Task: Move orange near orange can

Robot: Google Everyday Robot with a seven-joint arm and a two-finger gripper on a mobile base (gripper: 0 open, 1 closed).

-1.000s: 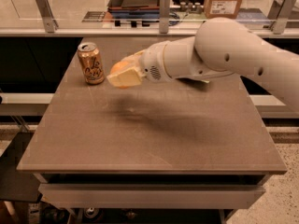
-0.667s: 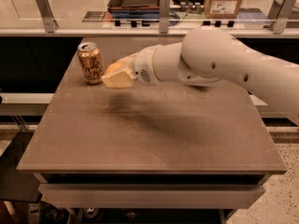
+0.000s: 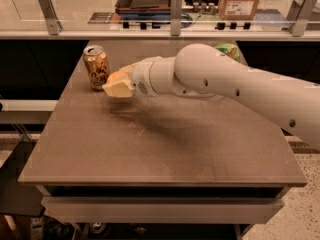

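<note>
My gripper [image 3: 116, 84], just right of the orange can [image 3: 96, 67] over the far left of the table [image 3: 150, 149], has matt cream pads that look like rubber or soft plastic. They pinch the orange [image 3: 118, 77], whose skin is smooth with a dull sheen. The can is glossy gold-orange metal with a bright silver top, my arm [image 3: 225, 79] wears a smooth, satin white plastic shell, the table is matt brown-grey with a faint wood-like grain, and the green bag [image 3: 228, 49] behind my arm looks like plastic film.
</note>
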